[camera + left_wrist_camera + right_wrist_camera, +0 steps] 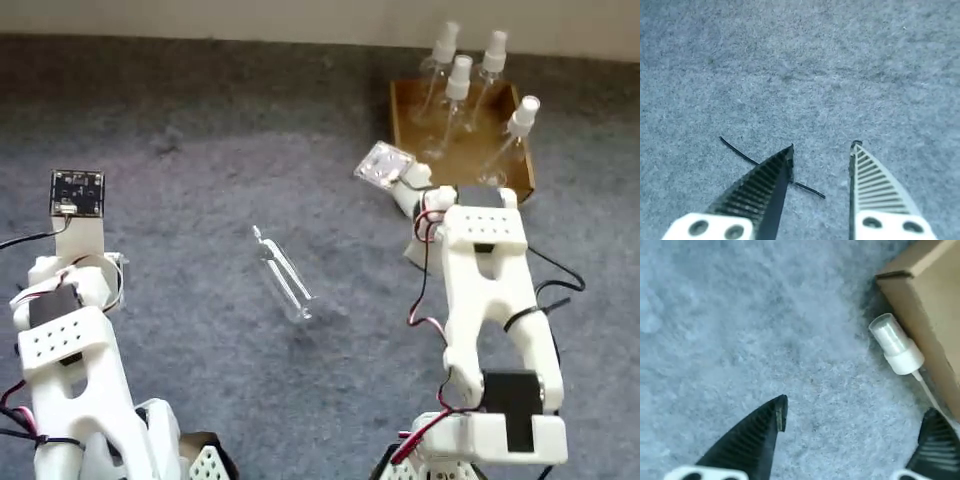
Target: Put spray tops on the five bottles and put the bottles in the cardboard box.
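A clear bottle (283,272) without a top lies on the grey carpet between the two arms. Several bottles (458,95) with white spray tops stand in the cardboard box (405,115) at the far right. A loose white spray top (895,347) lies on the carpet right beside the box wall (927,285), its thin tube pointing toward one finger of my right gripper (857,415). That gripper hangs open just short of the top, with nothing in it. My left gripper (823,146) is open over bare carpet at the left, holding nothing.
A thin black strand (771,169) lies on the carpet under the left gripper's fingers. The right arm (485,270) stands directly in front of the box. Carpet around the lying bottle is free.
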